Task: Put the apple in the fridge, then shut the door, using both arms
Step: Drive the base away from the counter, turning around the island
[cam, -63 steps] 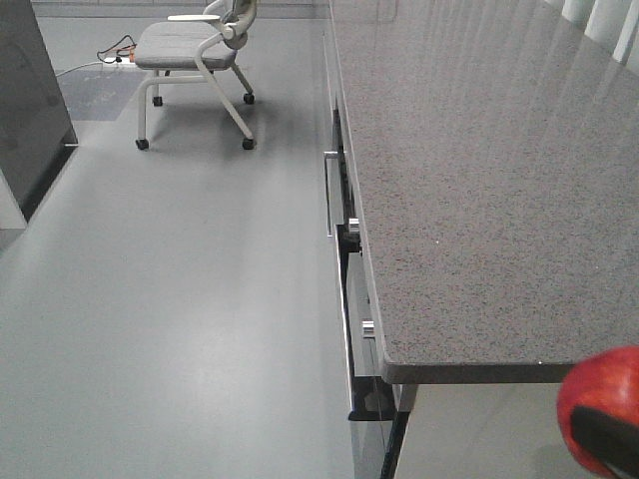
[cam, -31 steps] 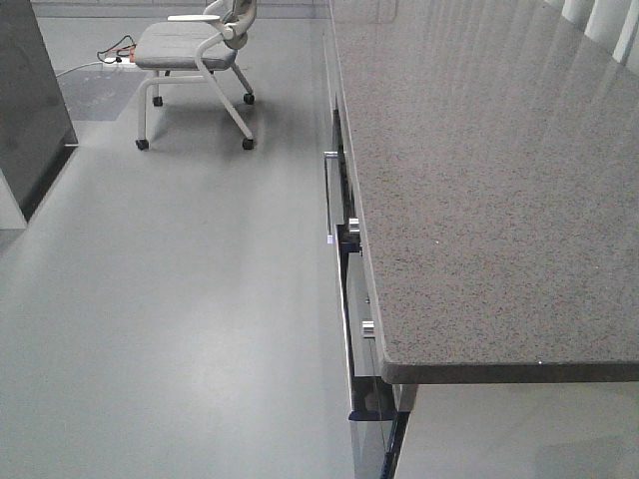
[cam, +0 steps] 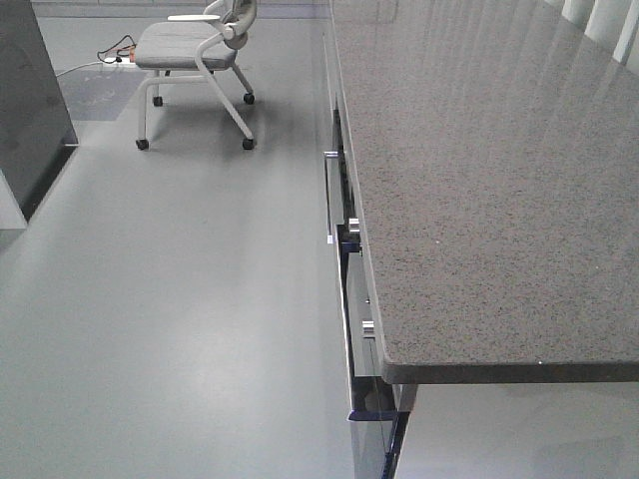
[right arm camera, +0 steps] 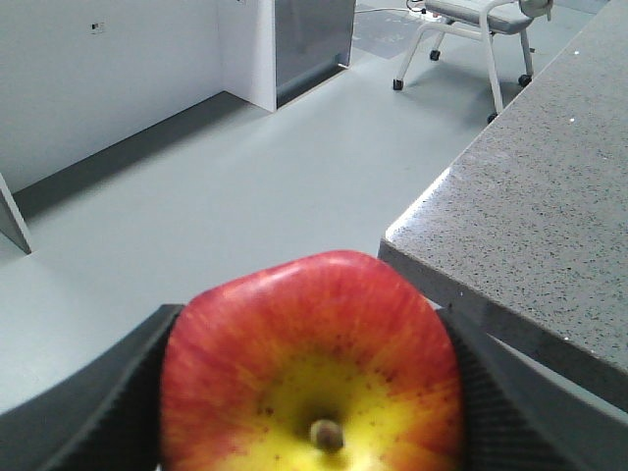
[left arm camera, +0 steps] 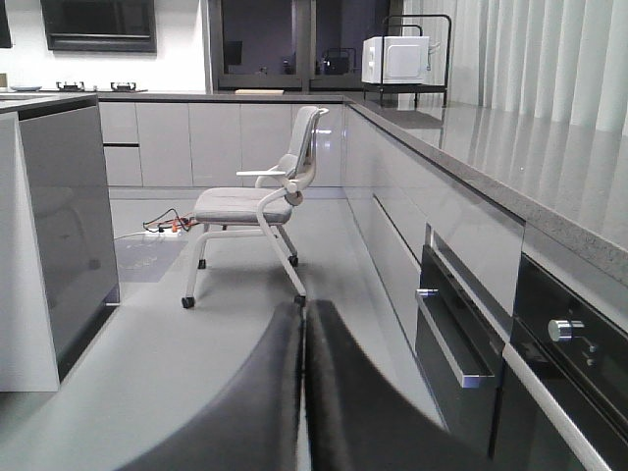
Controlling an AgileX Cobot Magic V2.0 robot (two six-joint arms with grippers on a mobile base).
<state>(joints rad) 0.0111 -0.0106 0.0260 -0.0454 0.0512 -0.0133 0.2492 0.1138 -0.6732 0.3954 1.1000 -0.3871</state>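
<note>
The apple (right arm camera: 312, 363) is light and firm, but its skin is smooth and can bruise, so I judge its widest part is the best place to hold it. The right fingers (right arm camera: 93, 402) are clamped on it at 9 and 3 o'clock, above the floor (right arm camera: 226, 196). The desk (right arm camera: 549, 216) corner lies at 2 o'clock. The left fingers (left arm camera: 260, 392) are pressed together and hold nothing.
</note>
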